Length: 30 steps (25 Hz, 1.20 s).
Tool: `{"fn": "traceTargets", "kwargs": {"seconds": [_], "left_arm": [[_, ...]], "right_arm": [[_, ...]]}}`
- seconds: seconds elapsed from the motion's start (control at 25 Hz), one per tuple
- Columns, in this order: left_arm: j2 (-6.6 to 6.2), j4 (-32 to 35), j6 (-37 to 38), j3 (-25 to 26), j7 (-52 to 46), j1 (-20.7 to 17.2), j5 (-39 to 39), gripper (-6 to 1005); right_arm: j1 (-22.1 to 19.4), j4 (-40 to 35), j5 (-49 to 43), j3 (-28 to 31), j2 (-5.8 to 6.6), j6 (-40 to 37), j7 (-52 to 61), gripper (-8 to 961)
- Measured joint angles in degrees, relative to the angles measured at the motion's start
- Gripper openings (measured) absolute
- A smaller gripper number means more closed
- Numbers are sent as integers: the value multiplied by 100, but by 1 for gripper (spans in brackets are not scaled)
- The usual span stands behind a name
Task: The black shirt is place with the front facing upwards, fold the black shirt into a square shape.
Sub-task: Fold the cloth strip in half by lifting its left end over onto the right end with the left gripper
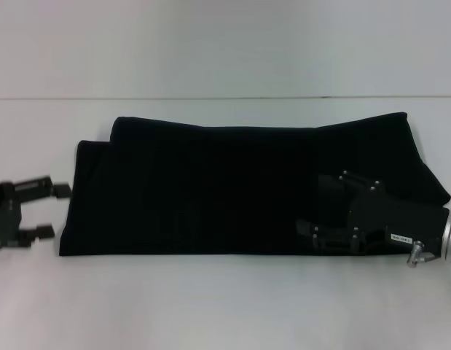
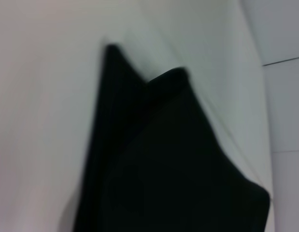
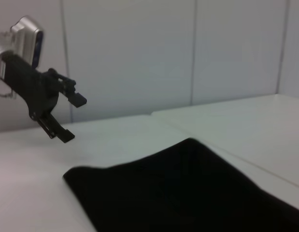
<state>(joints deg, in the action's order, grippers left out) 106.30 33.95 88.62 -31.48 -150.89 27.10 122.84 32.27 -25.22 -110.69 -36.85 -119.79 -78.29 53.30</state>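
left gripper (image 1: 52, 211) hung jaws apart just off the cloth's left edge, soft matte black shirt (image 1: 232, 186) lay folded into a long band on smooth white table (image 1: 225, 299), right gripper (image 1: 316, 208) sat jaws apart over its right end, pale panelled wall (image 3: 188, 48) behind

Light is soft, even and diffuse in all three views, leaving the white table (image 1: 225, 306) pale and slightly washed out, with no hard glare. The black shirt (image 1: 232, 182) reads as a nearly featureless dark mass (its folds barely register). Only faint shadows edge the cloth. The left wrist view is blurred, especially at the shirt's edges; the head view is mildly soft throughout.
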Motion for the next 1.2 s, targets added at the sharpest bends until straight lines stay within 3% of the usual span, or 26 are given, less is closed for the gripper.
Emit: {"fn": "traceTargets", "kwargs": {"seconds": [0.24,0.76,1.2], "left_arm": [[105,-84,-79,0,-418,-127,176,937],[129,-619,-1034,-7,-472,-151,187,928],[176,-762,-1181,-7,-490,-94,157,919]], "right_arm": [[12,1,-4,-78,3,165,-46,951],[19,75,26,-86,-18,197,-58,951],[42,110,31,-86,-17,203,-64,951]]}}
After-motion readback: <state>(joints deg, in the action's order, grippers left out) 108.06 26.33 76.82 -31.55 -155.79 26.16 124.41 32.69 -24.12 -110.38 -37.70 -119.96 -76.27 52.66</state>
